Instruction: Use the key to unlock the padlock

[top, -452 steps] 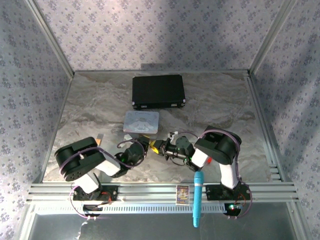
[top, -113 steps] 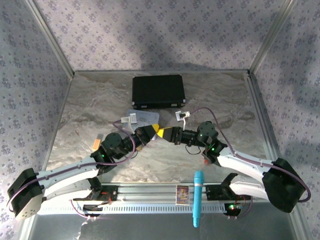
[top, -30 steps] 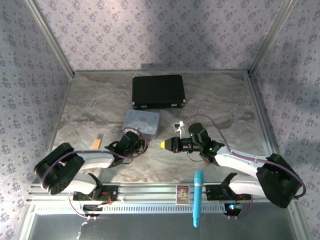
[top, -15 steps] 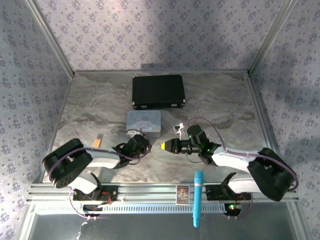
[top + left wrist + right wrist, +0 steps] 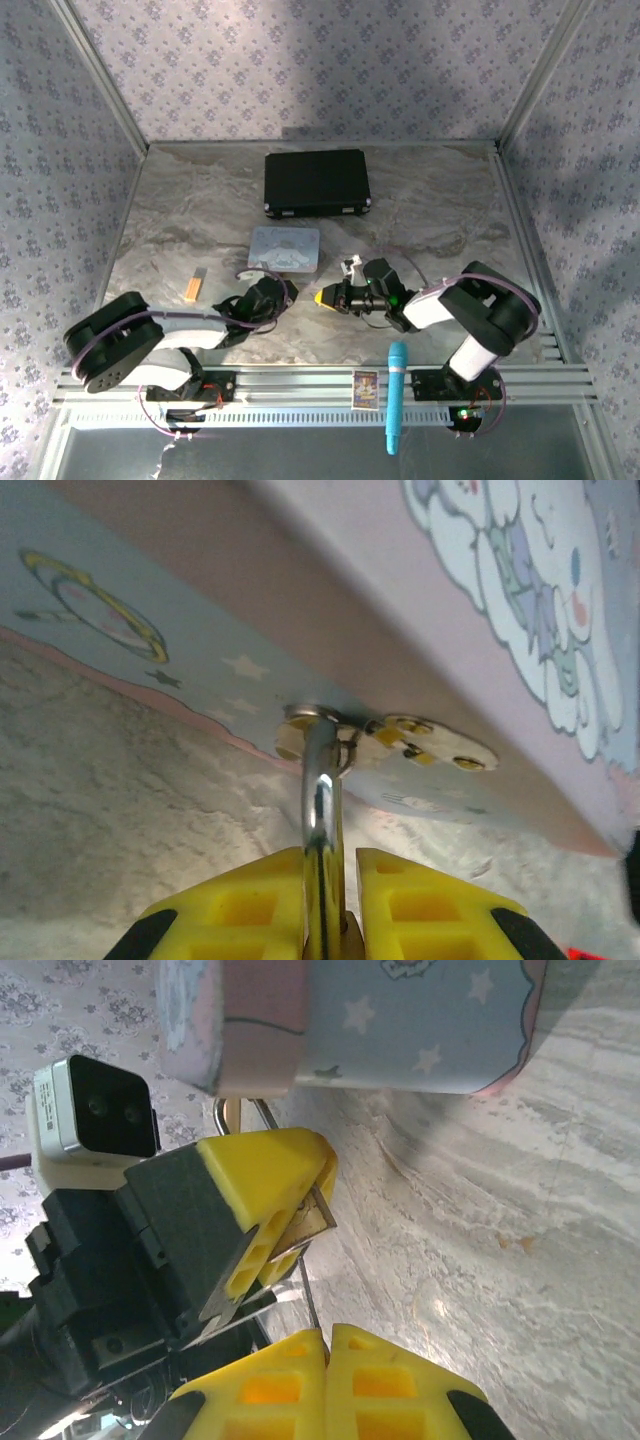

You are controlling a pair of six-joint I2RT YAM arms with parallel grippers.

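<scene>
From above, both arms fold low over the marble table [image 5: 450,220]. The left gripper [image 5: 272,292] sits just beside the near edge of the pastel tin [image 5: 285,245], and the right gripper [image 5: 322,297] points its yellow tip at it from the right, close but apart. The black case [image 5: 317,183] lies well behind them, the orange stick [image 5: 196,285] off to the left, and the blue tube [image 5: 396,395] on the near rail.

From the left wrist, the left gripper [image 5: 330,865] is clamped on the padlock [image 5: 320,810]. Its silvery shackle rises from between the yellow fingers [image 5: 240,900] to the brass hasp [image 5: 400,742] on the tin [image 5: 120,610]. The grip seems meant to keep the lock steady and its body turned outward.

From the right wrist, the right gripper [image 5: 328,1335] has its fingers pressed together on a thin silvery sliver, which I take for the key [image 5: 309,1305]. It points up toward the left gripper [image 5: 315,1200], where a metal face shows between the pads, likely the lock body. Key tip and lock look near but not yet engaged. I cannot make out the keyhole, so lining the key up is probably the delicate part.
</scene>
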